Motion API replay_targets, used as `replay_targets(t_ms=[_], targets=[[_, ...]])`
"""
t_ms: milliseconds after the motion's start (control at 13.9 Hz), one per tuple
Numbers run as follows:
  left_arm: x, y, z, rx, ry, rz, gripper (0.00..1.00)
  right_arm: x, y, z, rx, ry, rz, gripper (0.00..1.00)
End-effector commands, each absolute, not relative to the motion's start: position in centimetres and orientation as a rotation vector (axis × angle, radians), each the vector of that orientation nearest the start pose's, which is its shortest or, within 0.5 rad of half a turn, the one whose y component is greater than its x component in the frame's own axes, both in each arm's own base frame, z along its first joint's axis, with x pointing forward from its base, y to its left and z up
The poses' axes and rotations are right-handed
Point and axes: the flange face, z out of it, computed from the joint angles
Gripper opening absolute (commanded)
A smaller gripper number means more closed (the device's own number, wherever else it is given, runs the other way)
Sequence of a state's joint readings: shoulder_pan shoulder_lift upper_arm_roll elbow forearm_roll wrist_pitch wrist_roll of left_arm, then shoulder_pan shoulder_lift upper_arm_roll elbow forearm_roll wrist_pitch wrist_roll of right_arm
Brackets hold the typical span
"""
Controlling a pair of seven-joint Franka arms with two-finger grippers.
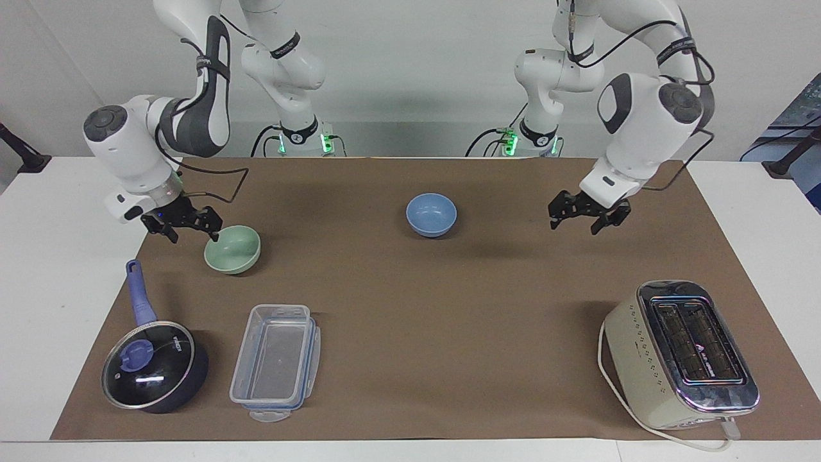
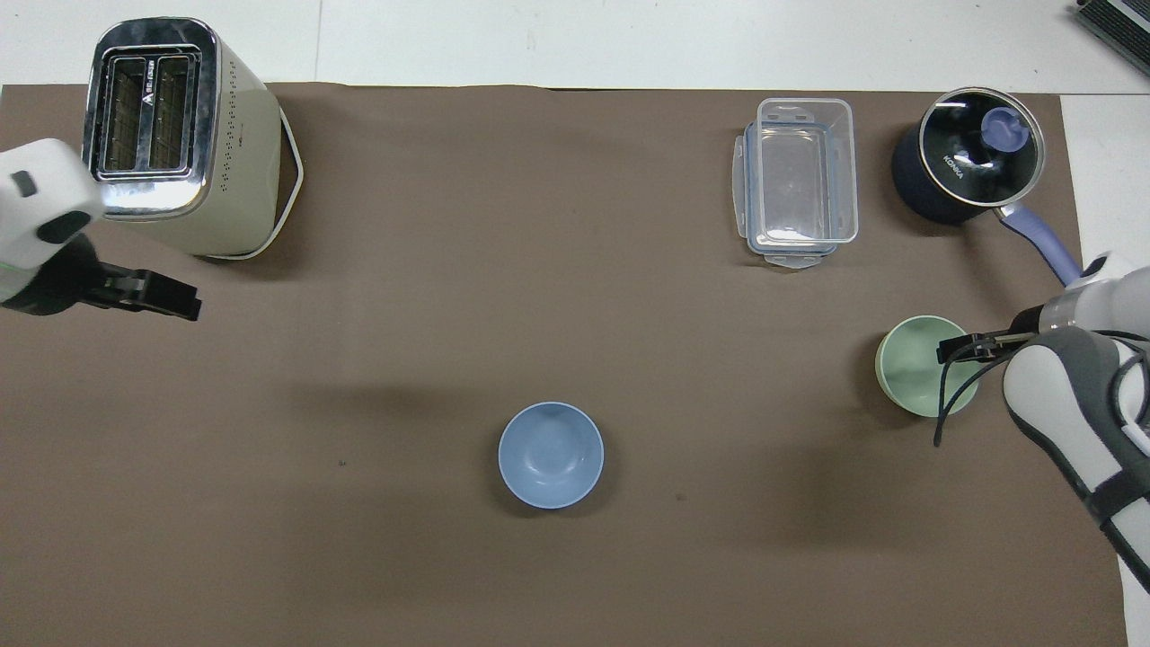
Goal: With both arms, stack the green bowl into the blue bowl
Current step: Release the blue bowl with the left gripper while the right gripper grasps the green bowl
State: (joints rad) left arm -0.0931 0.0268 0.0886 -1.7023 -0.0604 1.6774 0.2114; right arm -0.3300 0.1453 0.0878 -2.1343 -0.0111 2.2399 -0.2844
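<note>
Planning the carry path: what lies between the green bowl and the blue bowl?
Nothing: only bare brown mat between green bowl and blue bowl, clearest in the overhead view.

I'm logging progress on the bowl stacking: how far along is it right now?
Done: the blue bowl sits alone mid-mat, and the left tool hangs open over bare mat beside it. In hand: the right tool, open, is at the green bowl's rim, nothing gripped yet. Left: grasp the green bowl, carry it over and set it in the blue one.
</note>
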Motion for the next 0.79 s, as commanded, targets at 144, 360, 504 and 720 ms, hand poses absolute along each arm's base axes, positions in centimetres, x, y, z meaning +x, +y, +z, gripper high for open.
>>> replay_targets(t_ms=[144, 360, 504, 720], targets=[[56.5, 0.2, 56.4, -3.182, 0.180, 0.110, 1.00, 54.0, -13.7, 32.4, -3.107, -0.120, 0.044, 0.91], [55.9, -2.3, 59.4, -3.172, 0.183, 0.173, 1.00, 53.9, -13.7, 32.3, -3.104, -0.115, 0.060, 0.36], [55.9, -2.5, 60.5, -3.168, 0.186, 0.208, 1.00, 54.0, -13.7, 32.5, -3.094, -0.101, 0.062, 0.02], [55.4, -2.0, 60.0, -3.176, 0.154, 0.213, 1.00, 54.0, -13.0, 33.4, -3.087, -0.100, 0.097, 0.00]])
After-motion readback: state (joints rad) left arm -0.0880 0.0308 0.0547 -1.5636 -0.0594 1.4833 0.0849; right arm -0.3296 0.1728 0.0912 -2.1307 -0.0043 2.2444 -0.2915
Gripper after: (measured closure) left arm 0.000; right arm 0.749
